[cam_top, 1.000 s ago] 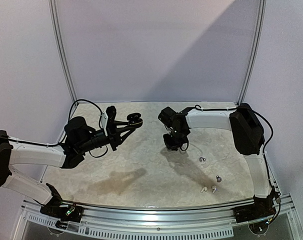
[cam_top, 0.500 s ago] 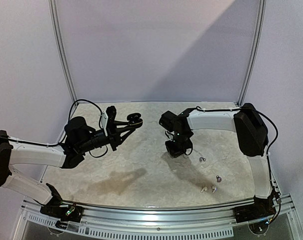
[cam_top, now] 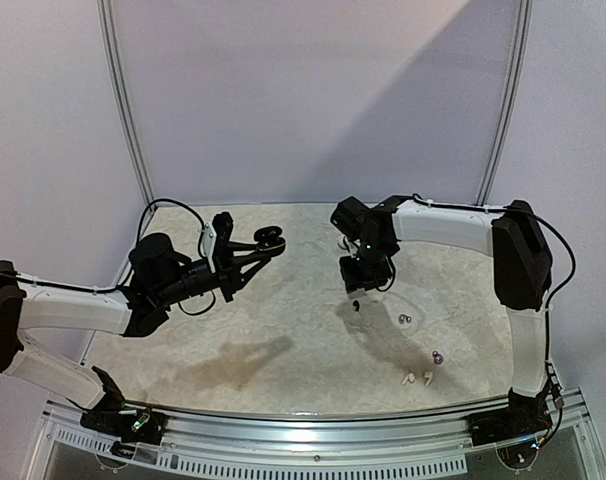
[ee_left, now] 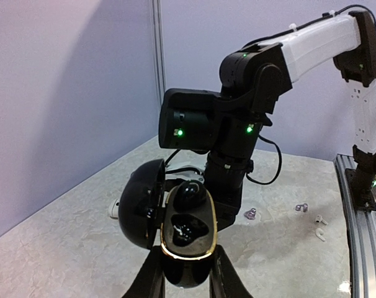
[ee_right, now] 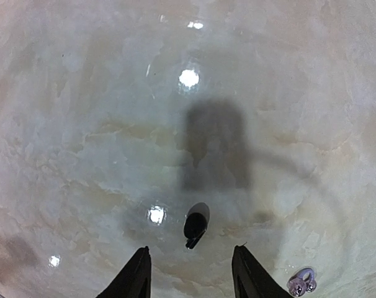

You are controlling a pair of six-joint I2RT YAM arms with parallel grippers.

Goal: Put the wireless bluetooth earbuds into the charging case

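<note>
**Black loose earbud [ee_right: 195, 225] on the tabletop [cam_top: 303, 345], case [ee_left: 187, 239] clamped aloft**

The left gripper [ee_left: 187, 278] is clenched on the base of the case and holds it up off the tabletop, with the open mouth facing the wrist camera. In that view the lid [ee_left: 138, 208] is swung open to the left of the case body. A glossy seated earbud [ee_left: 189, 194], also black, appears to fill the upper socket of the case. The socket below it shows a glinting floor.

Seen from above, the right gripper [ee_right: 193, 273] hangs to the right of the case and points down at the tabletop. Its fingers are spread apart and grasp nothing. The loose earbud lies flat on the tabletop beneath that gripper, clear of both fingers and well apart from the case.

Farther from the case lies a first purplish earbud [cam_top: 404, 319]. A second purplish earbud [cam_top: 436, 356] lies farther still, toward the arm bases. The white pair [cam_top: 408, 380] is farthest from the case. Its two pieces lie just beside each other.
</note>
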